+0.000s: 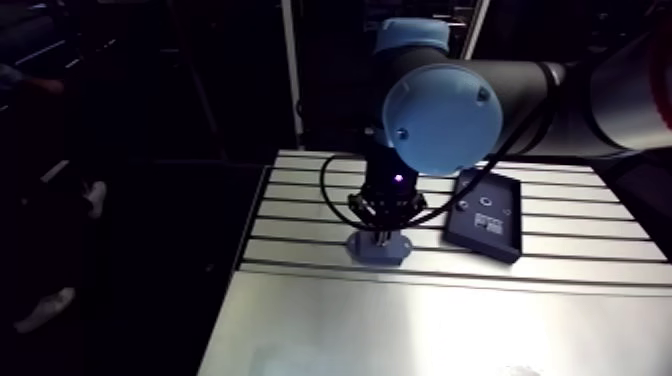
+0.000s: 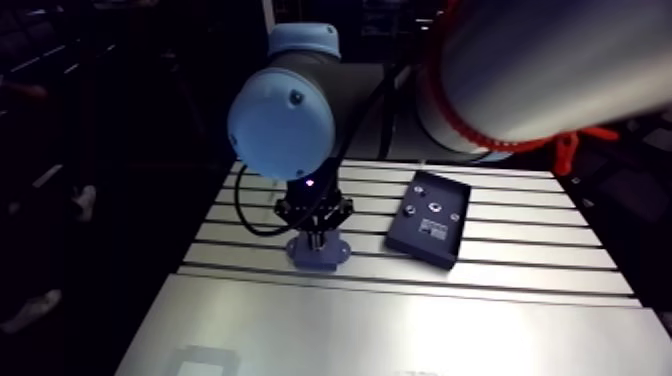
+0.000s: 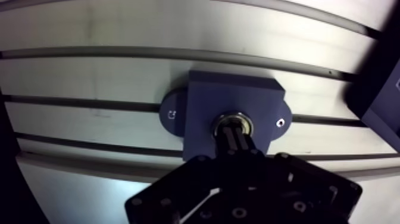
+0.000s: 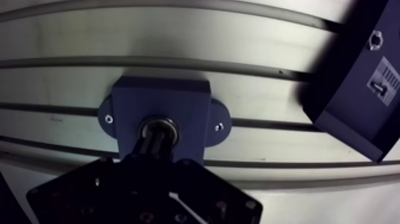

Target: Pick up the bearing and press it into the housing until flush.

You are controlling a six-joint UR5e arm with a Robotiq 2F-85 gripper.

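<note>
Slotted table (image 3: 89,30); closed gripper (image 3: 233,131) atop bearing (image 3: 233,116) in housing (image 3: 238,92).

Colour and pattern reference: table, housing, tray, arm

The table (image 3: 89,71) is silver-grey aluminium, striped by dark parallel slots. The housing (image 3: 238,95) is a uniform dark blue with two pale screw spots on its ears. The bearing (image 4: 158,125) shows as a bright silver ring around a dark centre. The gripper (image 3: 234,136) is black. The tray (image 4: 351,101) is dark blue and bears a white label (image 4: 384,80) with black markings. The joint cap (image 1: 442,120) is light blue.
</note>
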